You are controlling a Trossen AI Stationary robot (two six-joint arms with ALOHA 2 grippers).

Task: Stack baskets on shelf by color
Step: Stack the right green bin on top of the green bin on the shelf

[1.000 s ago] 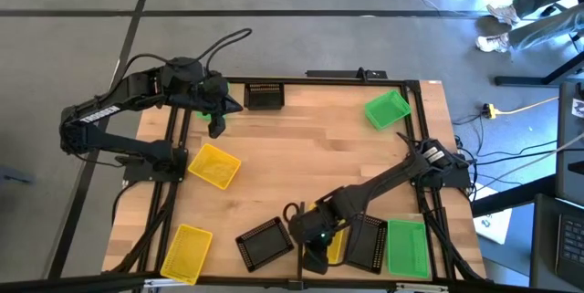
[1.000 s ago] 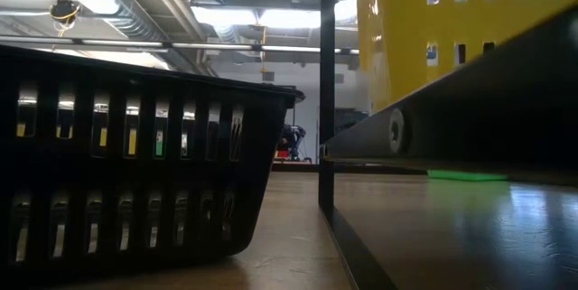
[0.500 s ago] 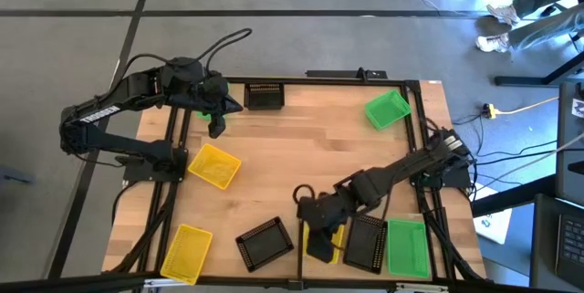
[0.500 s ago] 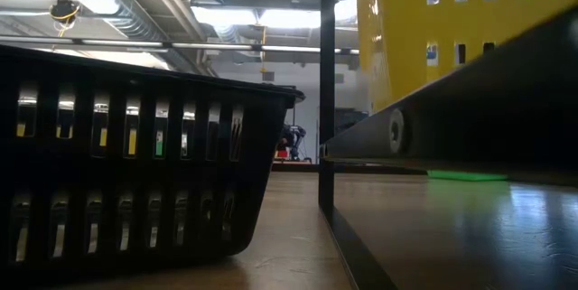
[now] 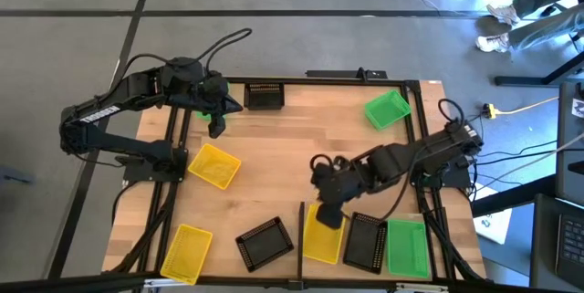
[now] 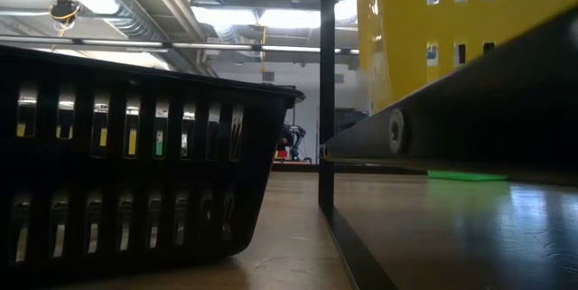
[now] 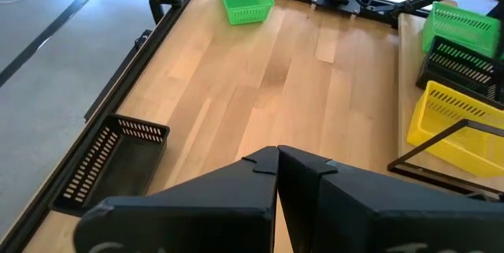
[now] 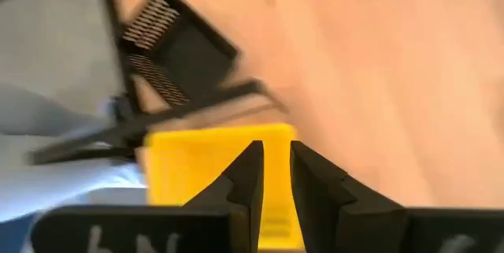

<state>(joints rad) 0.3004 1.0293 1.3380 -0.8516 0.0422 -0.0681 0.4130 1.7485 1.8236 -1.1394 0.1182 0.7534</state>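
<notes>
On the shelf [image 7: 405, 48] at the table's near right stand a yellow basket [image 5: 321, 235], a black basket [image 5: 367, 241] and a green basket [image 5: 407, 245] side by side. My right gripper [image 5: 328, 219] hangs above the yellow basket's [image 8: 213, 166] far end. It points steeply down, its fingers a little apart with nothing between them [image 8: 276, 158]. My left gripper [image 5: 216, 127] waits shut at the far left [image 7: 277, 158], above the table. The low view shows a black basket [image 6: 135, 163] and a yellow basket wall [image 6: 461, 19].
Loose on the planked table lie a black basket [image 5: 265, 241] beside the shelf's black bar [image 5: 302, 238], two yellow baskets [image 5: 214, 165] [image 5: 187, 252] at the left, a black basket [image 5: 265, 97] at the far edge and a green one [image 5: 386, 109] at the far right.
My right gripper has risen and drawn back from the table's near edge toward the far right, tipping less steeply. It has come off the yellow basket, which stays on the shelf and now shows almost whole.
</notes>
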